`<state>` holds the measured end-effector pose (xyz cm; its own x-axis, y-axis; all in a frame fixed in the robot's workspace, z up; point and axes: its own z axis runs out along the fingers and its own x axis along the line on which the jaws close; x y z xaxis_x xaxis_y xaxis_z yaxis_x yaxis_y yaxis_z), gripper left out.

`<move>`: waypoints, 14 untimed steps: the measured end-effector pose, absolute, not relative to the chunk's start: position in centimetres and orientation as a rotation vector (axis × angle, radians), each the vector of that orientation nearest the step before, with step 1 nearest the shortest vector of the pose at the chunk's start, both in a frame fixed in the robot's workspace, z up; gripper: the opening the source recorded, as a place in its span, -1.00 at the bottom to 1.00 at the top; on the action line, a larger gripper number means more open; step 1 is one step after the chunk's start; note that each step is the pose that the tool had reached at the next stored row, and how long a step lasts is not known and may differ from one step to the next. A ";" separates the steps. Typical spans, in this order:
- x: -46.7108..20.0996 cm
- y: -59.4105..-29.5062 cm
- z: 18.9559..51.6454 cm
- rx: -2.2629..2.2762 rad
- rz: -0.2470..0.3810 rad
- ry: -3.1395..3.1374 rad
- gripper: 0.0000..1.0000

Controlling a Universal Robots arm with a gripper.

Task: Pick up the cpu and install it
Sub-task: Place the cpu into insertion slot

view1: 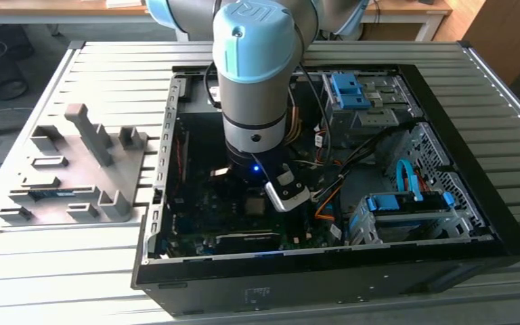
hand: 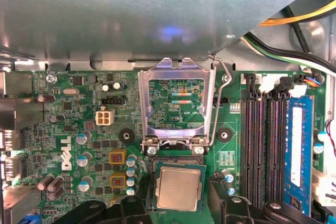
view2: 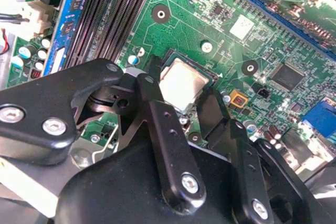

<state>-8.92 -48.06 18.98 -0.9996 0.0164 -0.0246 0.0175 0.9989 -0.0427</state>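
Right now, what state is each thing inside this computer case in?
Small silver-grey square cpu: lying askew on the dark socket.
Silver metal socket frame: flipped open.
Thin wire lever: unlatched, raised.
Black computer case: side open.
Black gripper: low over the cpu.

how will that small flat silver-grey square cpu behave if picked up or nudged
The small flat silver-grey square cpu looks rigid under its metal top, so it likely won't flex. Thin and small, it is probably light and easily tilted. Lying askew on the dark socket, it could slide if nudged.
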 end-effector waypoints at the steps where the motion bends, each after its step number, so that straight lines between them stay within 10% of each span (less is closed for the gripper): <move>1: -8.9 -48.1 19.0 0.026 -0.067 3.116 0.09; 14: -8.9 -48.1 19.0 0.026 -0.065 3.116 -0.12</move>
<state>-8.92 -48.05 18.97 -0.9996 0.0164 -0.0247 0.0175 0.9990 -0.0416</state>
